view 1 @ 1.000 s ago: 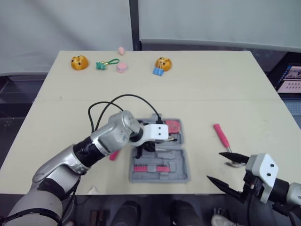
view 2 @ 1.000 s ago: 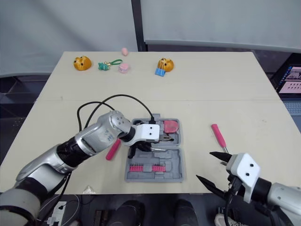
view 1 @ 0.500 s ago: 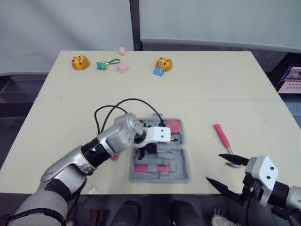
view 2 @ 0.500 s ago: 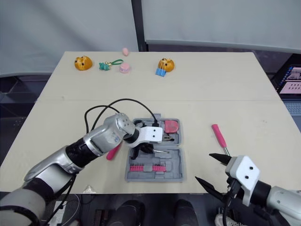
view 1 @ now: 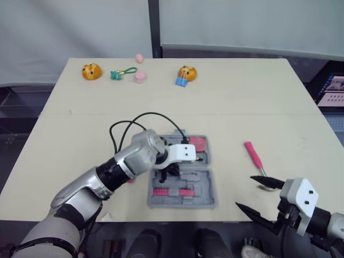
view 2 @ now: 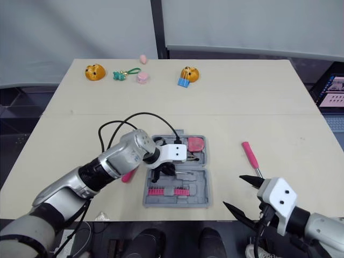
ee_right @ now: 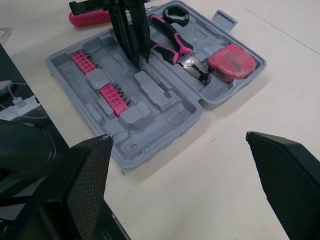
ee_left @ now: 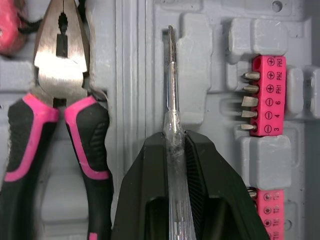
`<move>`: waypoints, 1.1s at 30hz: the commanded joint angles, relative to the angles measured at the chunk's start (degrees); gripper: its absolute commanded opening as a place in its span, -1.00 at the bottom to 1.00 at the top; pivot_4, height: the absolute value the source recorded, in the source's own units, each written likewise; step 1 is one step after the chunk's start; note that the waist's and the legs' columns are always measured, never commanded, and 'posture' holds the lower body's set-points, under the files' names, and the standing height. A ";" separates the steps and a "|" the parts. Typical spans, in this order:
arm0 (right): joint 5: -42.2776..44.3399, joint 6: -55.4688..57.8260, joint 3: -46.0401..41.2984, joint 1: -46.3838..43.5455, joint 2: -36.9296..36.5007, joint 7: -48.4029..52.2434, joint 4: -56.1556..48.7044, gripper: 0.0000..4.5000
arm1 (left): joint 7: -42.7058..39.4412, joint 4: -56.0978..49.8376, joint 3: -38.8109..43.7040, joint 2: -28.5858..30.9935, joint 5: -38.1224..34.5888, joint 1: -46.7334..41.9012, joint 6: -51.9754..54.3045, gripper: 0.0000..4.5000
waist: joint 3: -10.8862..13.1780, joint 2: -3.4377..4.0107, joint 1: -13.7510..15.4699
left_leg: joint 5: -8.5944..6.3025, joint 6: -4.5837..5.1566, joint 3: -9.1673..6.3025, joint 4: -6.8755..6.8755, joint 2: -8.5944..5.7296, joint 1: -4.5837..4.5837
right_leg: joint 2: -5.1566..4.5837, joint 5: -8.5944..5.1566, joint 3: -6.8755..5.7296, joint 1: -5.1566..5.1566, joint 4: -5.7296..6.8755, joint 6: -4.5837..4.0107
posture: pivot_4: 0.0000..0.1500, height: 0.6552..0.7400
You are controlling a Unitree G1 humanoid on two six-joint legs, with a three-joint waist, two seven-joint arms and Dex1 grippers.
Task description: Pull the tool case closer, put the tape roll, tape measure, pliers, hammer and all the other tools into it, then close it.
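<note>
The grey tool case (view 1: 207,185) lies open and flat near the table's front edge. In it are a red tape measure (view 1: 198,144), pink-and-black pliers (ee_left: 60,110) and pink bit strips (ee_left: 265,95). My left gripper (ee_left: 173,137) is down inside the case, shut on a clear-handled screwdriver (ee_left: 171,90) whose shaft lies in a moulded slot beside the pliers. A pink-handled hammer (view 1: 253,156) lies on the table to the right of the case. A pink tool handle (view 2: 128,174) pokes out from under my left arm. My right gripper (view 1: 244,191) hangs open at the front right, empty.
Along the far edge sit two orange toy figures (view 1: 91,71) (view 1: 186,72), a green keychain (view 1: 121,73), small pink items (view 1: 139,77) and a blue clip (view 1: 179,81). A black cable (view 1: 140,115) loops above my left forearm.
My left forearm has swung a little to the right, its gripper staying over the case. The right gripper has sunk slightly toward the front edge.
</note>
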 commanded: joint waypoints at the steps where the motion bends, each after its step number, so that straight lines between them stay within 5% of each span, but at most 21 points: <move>1: 0.68 -0.19 -1.06 0.05 0.60 -0.87 -1.71 1.00 | -0.32 -1.62 0.67 0.33 0.80 -2.35 0.95 -1.00 | 0.00 0.00 0.01 | 0.00 0.00 0.00 0.00 0.00 0.00 | 0.00 0.00 0.00 0.00 0.00 0.00 | 1.00 0.34; 33: 1.14 0.62 -1.26 0.64 1.09 -1.88 -3.13 1.00 | -3.71 -0.40 -4.05 0.18 2.24 -6.57 0.06 -1.00 | 0.00 0.00 0.00 | -0.01 0.01 -0.02 0.04 -0.01 -0.01 | 0.00 0.00 0.00 0.00 0.03 0.00 | 1.00 0.34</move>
